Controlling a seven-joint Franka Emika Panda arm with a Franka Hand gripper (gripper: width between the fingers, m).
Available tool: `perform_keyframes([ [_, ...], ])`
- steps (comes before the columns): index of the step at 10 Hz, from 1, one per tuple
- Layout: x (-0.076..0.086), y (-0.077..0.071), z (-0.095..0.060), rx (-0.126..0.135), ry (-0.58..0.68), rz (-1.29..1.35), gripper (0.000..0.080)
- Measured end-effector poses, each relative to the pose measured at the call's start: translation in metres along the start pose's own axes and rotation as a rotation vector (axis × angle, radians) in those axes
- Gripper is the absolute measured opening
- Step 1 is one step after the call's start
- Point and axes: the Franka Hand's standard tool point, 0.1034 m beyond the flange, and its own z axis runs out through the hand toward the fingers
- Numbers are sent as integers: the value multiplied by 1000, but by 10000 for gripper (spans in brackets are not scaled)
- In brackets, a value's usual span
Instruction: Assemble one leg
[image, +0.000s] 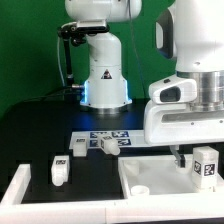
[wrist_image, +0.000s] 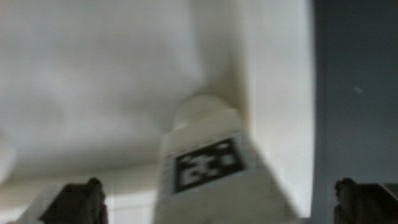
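A white leg (wrist_image: 214, 150) with a black marker tag stands on the white tabletop (wrist_image: 89, 90), directly between my fingers. My gripper (wrist_image: 217, 205) is open, with one dark fingertip (wrist_image: 71, 205) on each side of the leg and a clear gap to it on both sides. In the exterior view my gripper (image: 193, 157) hangs low at the right over the white tabletop (image: 150, 170), with the tagged leg (image: 205, 166) beside one finger. Three more white legs (image: 60, 172) (image: 77, 146) lie on the black table at the exterior view's left.
The marker board (image: 106, 140) lies on the table behind the tabletop. The robot base (image: 104, 75) stands at the back. A white rail (image: 14, 190) runs along the near left corner. A small round boss (image: 142, 190) sits on the tabletop.
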Motion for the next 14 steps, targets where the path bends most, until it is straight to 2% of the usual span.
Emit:
perform_keyframes([
  [1,0,-1,0,3,0,56,562],
  [2,0,-1,0,2,0,71,427],
  [3,0,0,0,2,0,79,427],
  [4,0,-1,0,3,0,149,282],
  [6,-1,-1,0,3,-1,263,282],
  [8,-1,-3,1,-9,4,527,282],
  [12,1,-8,0,22,-9,1304,284],
  [14,1,-9,0,23,-7,1400,284],
])
